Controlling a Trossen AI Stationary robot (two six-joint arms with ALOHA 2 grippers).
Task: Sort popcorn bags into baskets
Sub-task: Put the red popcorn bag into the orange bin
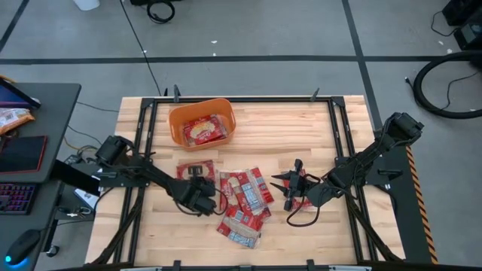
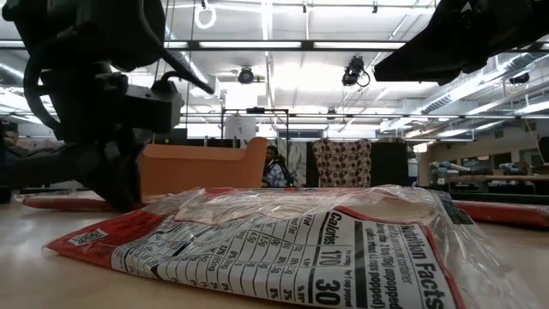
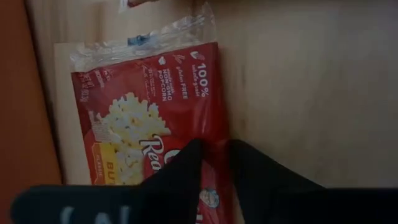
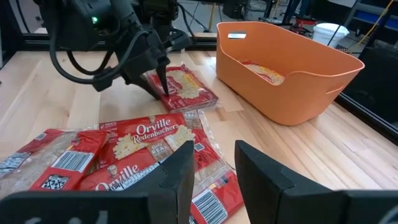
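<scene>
A red popcorn bag (image 1: pixel 188 170) lies flat on the wood below the orange tub (image 1: pixel 175 124), with my left gripper (image 1: pixel 197 179) down on it, fingers closed to a narrow gap (image 3: pixel 216 152). The right wrist view shows that gripper (image 4: pixel 165 84) pointing down onto the bag (image 4: pixel 183 87). Several more bags lie overlapping in a pile (image 1: pixel 242 199) mid-table (image 4: pixel 143 149). One bag (image 1: pixel 203 129) rests inside the tub (image 4: pixel 292 93). My right gripper (image 1: pixel 288 184) hovers open just right of the pile (image 4: pixel 214 155), and a red bag end (image 1: pixel 303 200) shows beneath it. My left gripper has the bag's long side edge (image 3: pixel 219 134) between its two fingers, coming from above and pointing down. The bag lies flat on the table, picture side up. The fingers hide how far back the edge reaches.
Black frame rails (image 1: pixel 335 128) run around the tabletop. Bare wood lies right of the tub (image 1: pixel 294 124) and along the near edge. A desk with a keyboard (image 1: pixel 15 197) stands off the table's left. In the low view a bag (image 2: pixel 283 249) fills the foreground.
</scene>
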